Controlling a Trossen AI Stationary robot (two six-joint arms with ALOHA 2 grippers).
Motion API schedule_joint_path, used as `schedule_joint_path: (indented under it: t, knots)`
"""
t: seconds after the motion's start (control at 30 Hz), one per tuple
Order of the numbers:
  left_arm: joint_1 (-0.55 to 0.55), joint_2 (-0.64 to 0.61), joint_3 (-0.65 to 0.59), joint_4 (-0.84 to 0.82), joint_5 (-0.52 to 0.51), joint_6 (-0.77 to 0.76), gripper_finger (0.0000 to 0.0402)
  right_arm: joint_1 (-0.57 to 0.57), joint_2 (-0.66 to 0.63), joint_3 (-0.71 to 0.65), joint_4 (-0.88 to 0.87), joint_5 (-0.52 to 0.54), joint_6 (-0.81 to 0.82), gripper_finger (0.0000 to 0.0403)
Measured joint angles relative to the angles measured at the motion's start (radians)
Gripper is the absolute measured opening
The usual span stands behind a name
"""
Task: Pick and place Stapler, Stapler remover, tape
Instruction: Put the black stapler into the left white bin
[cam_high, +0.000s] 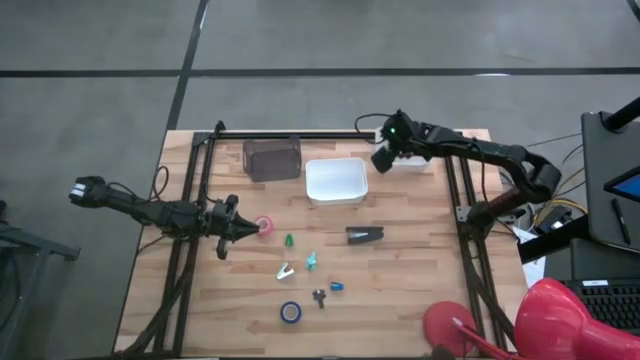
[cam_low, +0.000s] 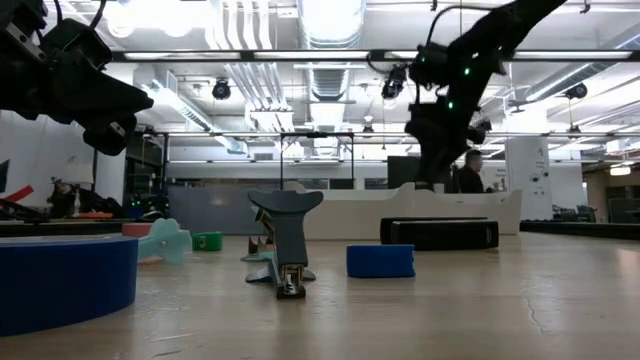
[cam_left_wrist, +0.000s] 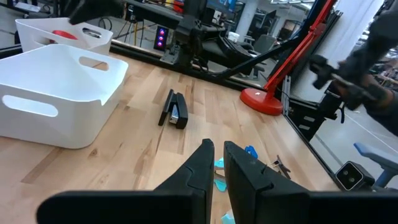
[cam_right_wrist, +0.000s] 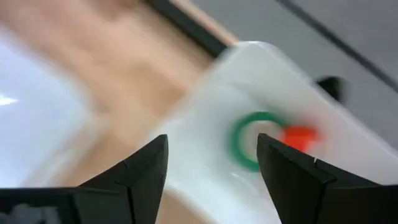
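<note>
Here, the right gripper (cam_high: 383, 160) is moving, part open and empty above a small white bin (cam_right_wrist: 261, 81) at the table's far edge.
The stapler (cam_high: 364, 235) is left mid-table, long axis across it, nearer this arm; the left gripper (cam_high: 240, 230), fingers nearly closed, is poised beside the pink tape (cam_high: 264, 226).

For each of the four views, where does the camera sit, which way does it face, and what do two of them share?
High: overhead, straight down; both arms, wooden table.
Low: table height, level into the room; blue tape roll close by, arms above.
Left wrist: past the left gripper toward the black wedge-shaped stapler and large white bin.
Right wrist: past the open right gripper into a small white bin holding green tape.
Shared: high and left wrist both show stapler and large bin.
</note>
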Motion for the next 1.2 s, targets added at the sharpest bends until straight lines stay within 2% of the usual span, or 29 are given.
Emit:
schedule_joint_path:
  t: [0.07, 0.33, 0.43, 0.6, 0.83, 1.2]
  knots:
    - [0.000, 0.000, 0.000, 0.000, 0.000, 0.000, 0.0039, 0.054, -0.027, -0.009, 0.000, -0.036, -0.007, 0.0237]
    - [0.000, 0.000, 0.000, 0.000, 0.000, 0.000, 0.0039, 0.339, -0.109, -0.037, 0.005, -0.048, -0.065, 0.0226]
    - [0.000, 0.000, 0.000, 0.000, 0.000, 0.000, 0.0039, 0.438, -0.117, -0.058, 0.003, -0.089, -0.079, 0.0226]
    - [0.000, 0.000, 0.000, 0.000, 0.000, 0.000, 0.0039, 0.566, -0.109, -0.083, 0.006, -0.089, -0.101, 0.0225]
    - [0.000, 0.000, 0.000, 0.000, 0.000, 0.000, 0.0039, 0.644, -0.014, -0.092, 0.039, -0.075, -0.091, 0.0224]
    - [0.000, 0.000, 0.000, 0.000, 0.000, 0.000, 0.0039, 0.645, 0.149, -0.092, 0.077, -0.047, -0.096, 0.0224]
